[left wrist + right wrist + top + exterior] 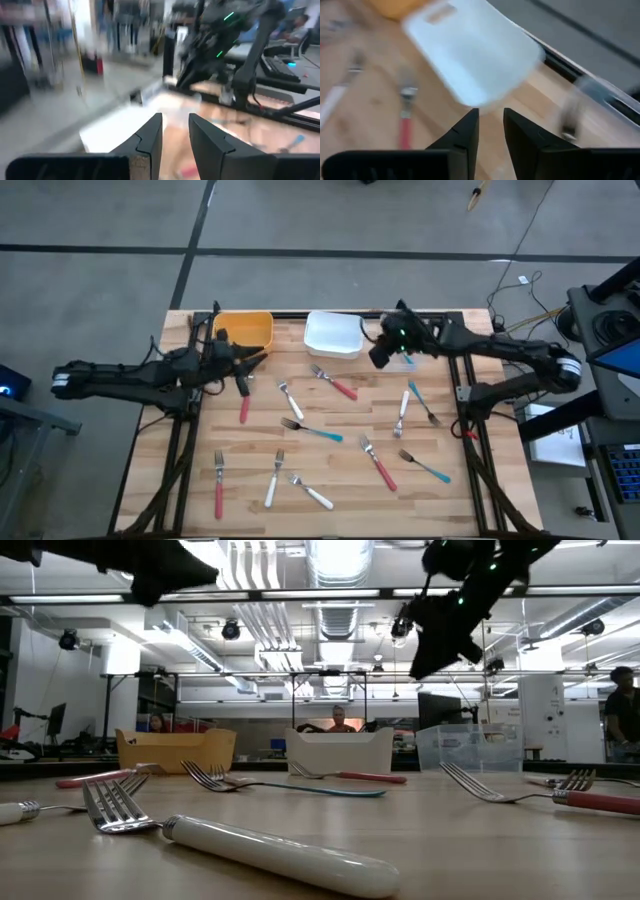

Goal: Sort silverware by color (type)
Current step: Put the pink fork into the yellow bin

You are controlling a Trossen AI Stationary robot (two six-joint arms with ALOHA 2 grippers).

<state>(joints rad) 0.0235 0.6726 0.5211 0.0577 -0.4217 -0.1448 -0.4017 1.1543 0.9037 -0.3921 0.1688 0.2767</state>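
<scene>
Several forks with red, white or blue handles lie scattered on the wooden table, among them a red one, a blue one and a white one. My left gripper hovers level just in front of the orange bin, above the red fork. Its fingers stand a little apart with nothing between them. My right gripper hangs tilted downward between the white bin and the clear bin. It is nearly closed and empty.
The three bins stand in a row along the table's far edge. A blue-handled fork shows at the clear bin beside my right gripper. The forks cover the middle and near part of the table. People sit in the room behind the table.
</scene>
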